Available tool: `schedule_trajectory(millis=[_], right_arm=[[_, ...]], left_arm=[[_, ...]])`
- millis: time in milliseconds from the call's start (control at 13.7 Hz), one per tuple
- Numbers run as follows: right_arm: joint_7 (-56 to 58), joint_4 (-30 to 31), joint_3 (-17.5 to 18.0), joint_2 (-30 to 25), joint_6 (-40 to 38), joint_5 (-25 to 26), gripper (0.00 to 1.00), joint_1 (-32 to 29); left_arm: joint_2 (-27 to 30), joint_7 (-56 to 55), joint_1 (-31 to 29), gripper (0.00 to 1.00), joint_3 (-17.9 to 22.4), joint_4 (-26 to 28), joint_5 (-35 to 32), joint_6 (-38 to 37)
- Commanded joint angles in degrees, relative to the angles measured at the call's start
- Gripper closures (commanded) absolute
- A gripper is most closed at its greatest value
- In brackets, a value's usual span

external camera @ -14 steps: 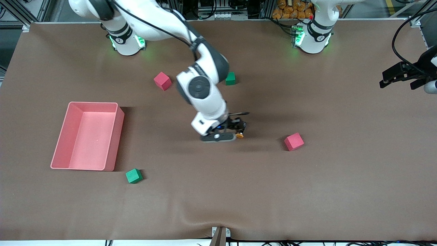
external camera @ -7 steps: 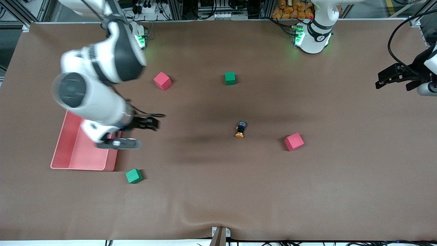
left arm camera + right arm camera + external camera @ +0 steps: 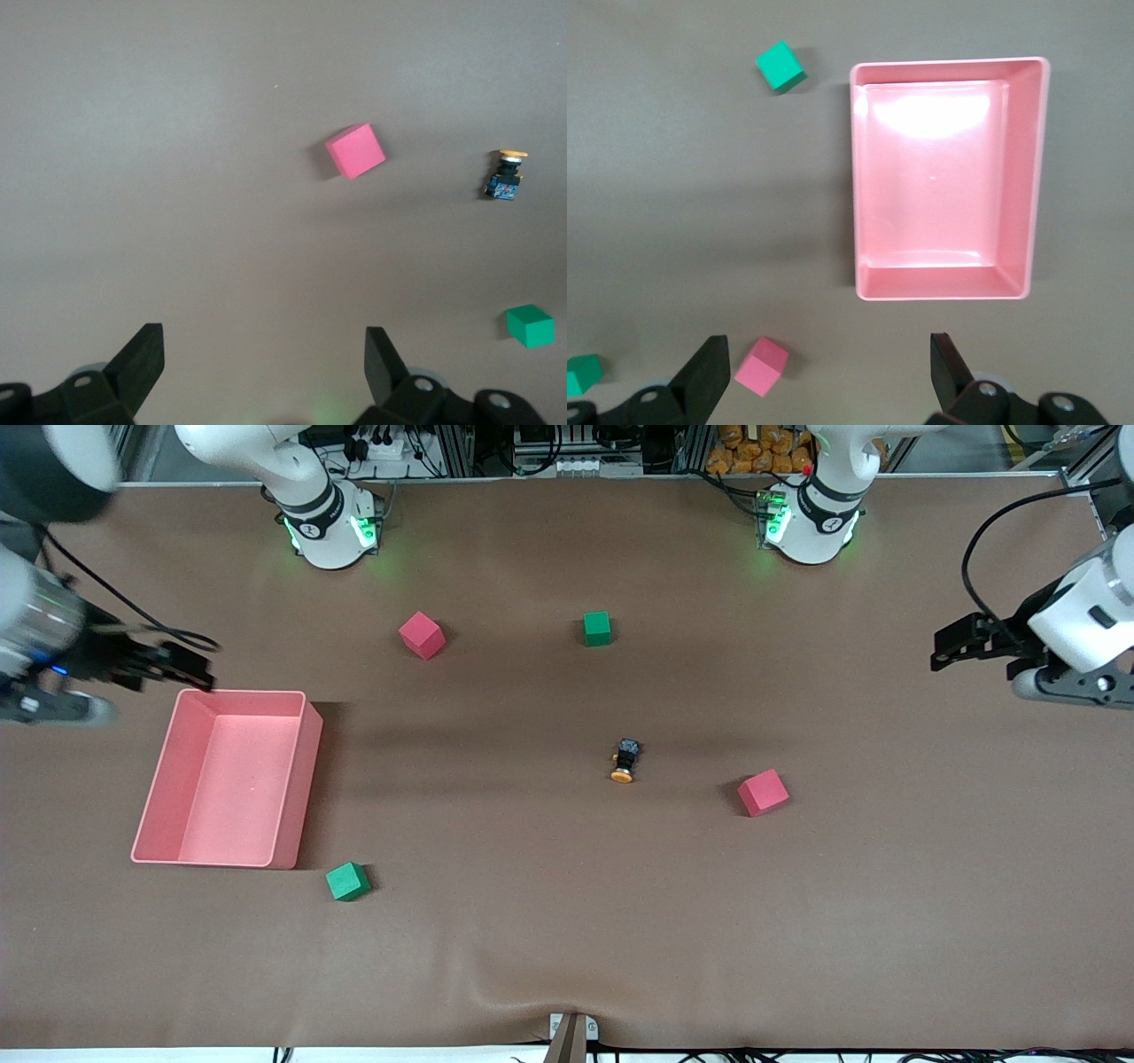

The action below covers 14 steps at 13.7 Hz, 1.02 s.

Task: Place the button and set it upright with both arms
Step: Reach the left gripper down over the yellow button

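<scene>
The button (image 3: 625,763) lies on its side on the brown table near the middle, its orange cap toward the front camera and its black body away from it. It also shows in the left wrist view (image 3: 505,175). My right gripper (image 3: 190,666) is open and empty, up over the table just off the pink bin's edge that is farthest from the front camera; in its wrist view (image 3: 828,367) nothing is between the fingers. My left gripper (image 3: 946,648) is open and empty over the left arm's end of the table, well away from the button; it also shows in its wrist view (image 3: 263,363).
A pink bin (image 3: 306,779) stands at the right arm's end. A red cube (image 3: 763,793) sits beside the button toward the left arm's end. Another red cube (image 3: 422,635) and a green cube (image 3: 597,628) lie nearer the bases. A second green cube (image 3: 347,881) lies near the bin.
My right gripper has risen from above the button and swung away toward the right arm's end, past the bin. The button stays lying on its side. My left gripper has moved slightly inward.
</scene>
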<state>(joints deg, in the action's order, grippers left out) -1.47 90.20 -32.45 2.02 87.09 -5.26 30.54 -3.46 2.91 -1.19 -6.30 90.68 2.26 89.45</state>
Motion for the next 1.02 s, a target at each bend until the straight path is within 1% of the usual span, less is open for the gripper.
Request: schedule_trajectory(millis=[0, 146, 292, 365, 438, 512, 585, 658, 804, 877, 950], right_arm=[[2.3, -0.5, 10.0, -1.7, -1.4, 1.1, 0.0, -13.3], [1.9, -1.0, 18.3, -2.2, -2.9, 1.5, 0.0, -22.0], [1.6, -0.9, 27.6, -3.5, -3.8, 1.6, 0.0, -30.9], [1.1, -0.9, 31.2, -3.8, -5.0, 1.5, 0.0, -34.5], [0.2, -0.9, 33.7, -4.0, -5.2, 1.6, 0.0, -36.6], [-0.1, -0.9, 34.5, -4.7, -5.1, 1.6, 0.0, -37.3], [-0.1, -0.9, 34.5, -4.8, -5.2, 1.6, 0.0, -37.2], [-0.1, -0.9, 34.1, -4.8, -5.3, 1.6, 0.0, -36.9], [0.0, -1.0, 33.7, -4.9, -6.0, 1.7, 0.0, -36.6], [0.0, -1.2, 33.3, -5.0, -6.0, 2.1, 0.0, -36.3], [0.0, -1.5, 33.2, -5.0, -6.0, 2.6, 0.0, -35.6]], left_arm=[[-2.6, 0.2, 0.7, 0.0, -2.7, -0.8, 0.4, 2.8], [-5.1, 0.2, 3.3, 0.0, -3.6, -0.9, 0.4, 3.8], [-8.7, -0.2, 7.5, 0.0, -3.5, -1.1, 0.4, 7.7], [-11.1, -0.3, 8.7, 0.0, -3.5, -1.3, 0.8, 8.9], [-13.8, -0.4, 9.3, 0.0, -3.6, -2.1, 0.8, 10.2], [-16.6, -1.7, 11.2, 0.0, -3.5, -3.0, 0.6, 11.5], [-19.1, -3.2, 13.3, 0.0, -3.5, -4.1, 0.6, 12.8], [-22.6, -4.1, 14.9, 0.0, -3.5, -6.5, 0.6, 14.0], [-30.0, -7.2, 18.6, 0.0, -3.4, -12.9, 0.6, 14.3], [-33.0, -10.6, 20.9, 0.0, -3.2, -15.1, 0.6, 14.4], [-34.8, -14.0, 23.3, 0.0, -2.8, -15.8, 0.5, 15.3]])
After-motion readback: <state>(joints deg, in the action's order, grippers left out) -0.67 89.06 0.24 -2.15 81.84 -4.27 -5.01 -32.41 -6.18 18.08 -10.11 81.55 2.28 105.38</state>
